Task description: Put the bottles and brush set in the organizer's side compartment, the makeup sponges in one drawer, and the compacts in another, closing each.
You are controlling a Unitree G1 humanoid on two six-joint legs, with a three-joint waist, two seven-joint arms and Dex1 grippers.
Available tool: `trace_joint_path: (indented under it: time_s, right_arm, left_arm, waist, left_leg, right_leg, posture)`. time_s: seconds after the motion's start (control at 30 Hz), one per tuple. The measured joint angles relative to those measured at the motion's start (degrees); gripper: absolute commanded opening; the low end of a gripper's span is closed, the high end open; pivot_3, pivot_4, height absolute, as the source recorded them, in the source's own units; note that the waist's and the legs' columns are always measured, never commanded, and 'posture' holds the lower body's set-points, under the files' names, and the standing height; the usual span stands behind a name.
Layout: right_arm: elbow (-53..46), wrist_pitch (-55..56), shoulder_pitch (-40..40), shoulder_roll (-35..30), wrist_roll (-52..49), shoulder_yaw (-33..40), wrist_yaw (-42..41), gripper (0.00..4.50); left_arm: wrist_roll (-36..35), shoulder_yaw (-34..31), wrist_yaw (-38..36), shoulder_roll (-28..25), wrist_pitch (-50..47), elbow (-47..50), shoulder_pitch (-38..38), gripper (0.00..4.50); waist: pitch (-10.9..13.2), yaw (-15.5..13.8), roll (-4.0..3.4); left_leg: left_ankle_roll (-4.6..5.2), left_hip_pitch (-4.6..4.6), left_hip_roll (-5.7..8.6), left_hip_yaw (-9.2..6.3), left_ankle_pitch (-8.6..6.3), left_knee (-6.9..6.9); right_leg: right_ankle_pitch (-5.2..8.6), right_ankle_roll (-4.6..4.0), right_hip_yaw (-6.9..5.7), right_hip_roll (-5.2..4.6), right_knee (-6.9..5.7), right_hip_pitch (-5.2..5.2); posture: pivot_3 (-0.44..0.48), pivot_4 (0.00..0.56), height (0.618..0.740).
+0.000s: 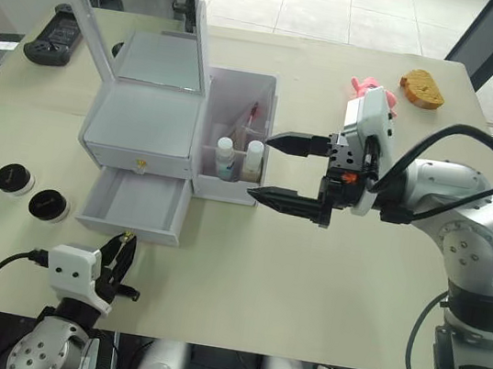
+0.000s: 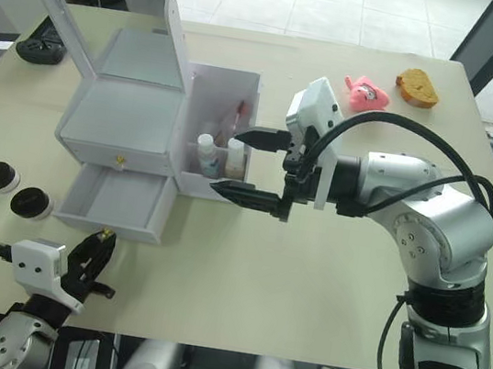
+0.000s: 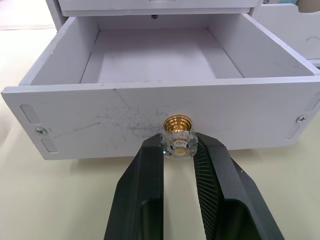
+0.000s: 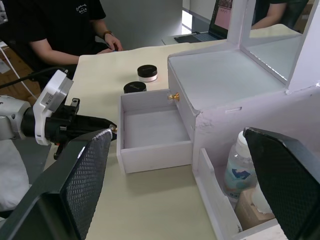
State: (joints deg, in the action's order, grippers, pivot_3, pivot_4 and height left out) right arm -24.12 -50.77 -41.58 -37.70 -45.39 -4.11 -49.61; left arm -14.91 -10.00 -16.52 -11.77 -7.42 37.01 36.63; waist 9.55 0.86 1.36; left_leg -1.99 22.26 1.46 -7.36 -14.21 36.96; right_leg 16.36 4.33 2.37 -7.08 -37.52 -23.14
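I log a cream-coloured table [image 1: 325, 280] as the work surface. At its far right corner lies an orange-brown, bread-like item [image 1: 422, 89] — flat on the top, apart from a pink toy figure [image 1: 373, 92] just beside it toward the centre. At the far left edge I note a black handheld device [image 1: 53, 35], resting partly at the table's rim. A laptop [image 4: 227, 17] stands open on a further surface behind. A person in a black shirt [image 4: 60, 25] sits at the table's side, hands off the tabletop — details of the wrist item unclear.
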Motion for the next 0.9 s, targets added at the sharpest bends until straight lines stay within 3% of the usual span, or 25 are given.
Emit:
trace_joint_path:
  time_s: [0.03,0.27,0.43,0.6,0.73,0.9]
  right_arm:
    - [0.0,0.0,0.0,0.0,0.1,-0.1,-0.3,4.5]
    - [1.1,0.1,-0.5,0.0,0.6,-0.1,-1.7,4.5]
    - [2.6,1.3,-0.2,-1.8,1.3,0.4,-4.9,4.5]
    - [5.9,6.3,3.8,-7.0,1.8,4.3,-12.1,4.5]
    - [12.5,14.2,7.3,-9.9,5.9,7.3,-16.7,4.5]
    - [23.4,32.1,13.5,-12.6,17.2,7.7,-20.5,4.5]
  left_arm:
    - [-0.1,0.0,-0.1,0.0,0.0,0.0,0.0,0.56]
    - [-2.4,0.2,-2.0,0.2,1.2,1.2,0.1,2.88]
    - [-6.6,-1.1,-8.4,-2.7,5.0,3.2,5.2,4.48]
    - [-20.8,-14.7,-10.9,-5.9,5.8,3.5,5.5,4.48]
    - [-30.7,-27.5,-15.3,-16.1,3.1,-1.7,3.4,4.48]
    - [-30.8,-36.8,-28.4,-31.6,-0.6,-19.9,1.4,4.48]
  waist:
    - [0.0,0.0,0.0]
    - [0.0,-0.1,0.0]
    - [0.0,0.0,0.0]
    - [0.0,-0.4,0.01]
    - [0.0,-0.2,0.01]
    - [0.0,0.3,0.0]
  left_leg:
    - [0.0,0.0,0.0,0.0,0.0,0.0]
    - [0.0,-0.01,0.0,0.0,0.0,0.01]
    - [0.0,-0.01,-0.01,0.01,0.0,0.0]
    - [0.0,-0.01,-0.03,0.0,0.0,0.01]
    - [0.0,-0.12,-0.04,0.01,0.0,0.0]
    - [0.0,-0.19,-0.07,0.07,0.0,-0.09]
  right_leg:
    - [0.0,0.0,0.0,0.0,0.0,0.0]
    - [0.0,0.0,0.01,0.0,0.01,0.04]
    - [0.0,0.0,0.0,0.0,0.02,0.02]
    - [0.0,0.0,-0.06,0.0,0.13,0.11]
    - [0.0,0.0,-0.06,0.03,0.1,0.16]
    - [0.01,0.0,-0.05,0.08,0.1,0.18]
  posture:
    - [0.0,0.15,0.74]
    - [0.0,0.15,0.74]
    - [0.0,0.15,0.74]
    - [0.0,0.15,0.74]
    - [0.0,0.15,0.74]
    - [0.0,0.15,0.74]
